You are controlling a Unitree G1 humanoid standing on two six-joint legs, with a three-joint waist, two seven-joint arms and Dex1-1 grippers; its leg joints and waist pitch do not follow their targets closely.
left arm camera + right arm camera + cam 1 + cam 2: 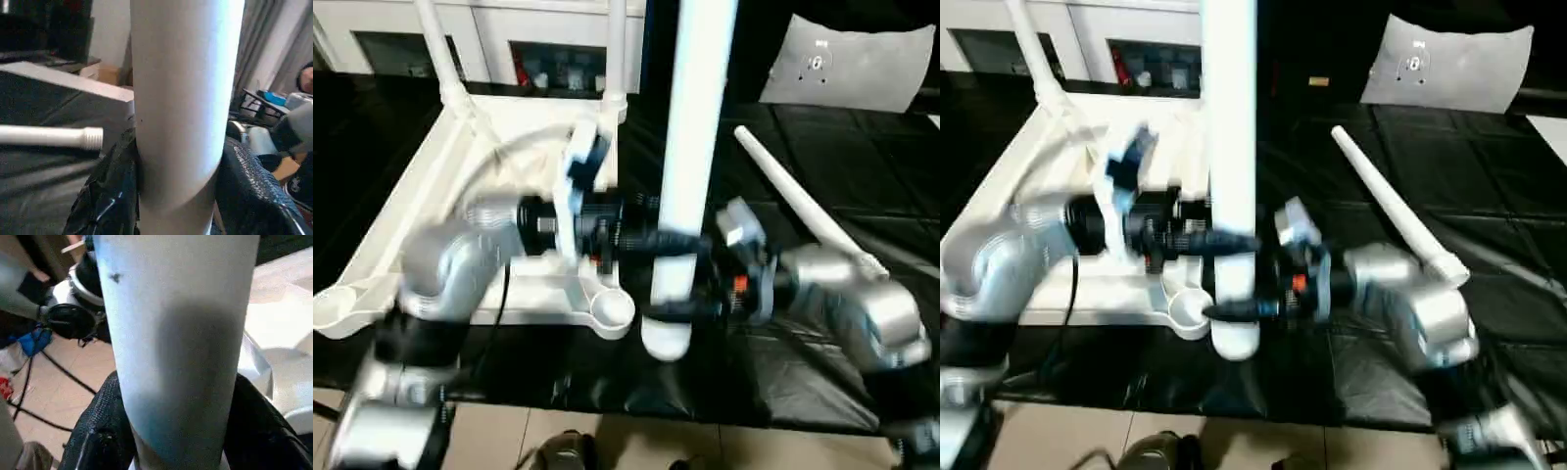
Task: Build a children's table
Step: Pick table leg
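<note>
Gripping the same smooth white tubular leg (690,166), your left tool (651,240) and right tool (690,311) are both clenched on it, left above right, the black textured fingers (249,191) pressed against its rounded sides. You hold it upright, its blunt end just past the near corner socket (610,306) of the upturned table top (411,211), which lies on the black-covered desk (862,186). Two legs (438,49) already stand in the far sockets. To your right, a loose tapered leg (798,201) lies on the cloth, ribbed at its end, near a grey sheet (857,64).
</note>
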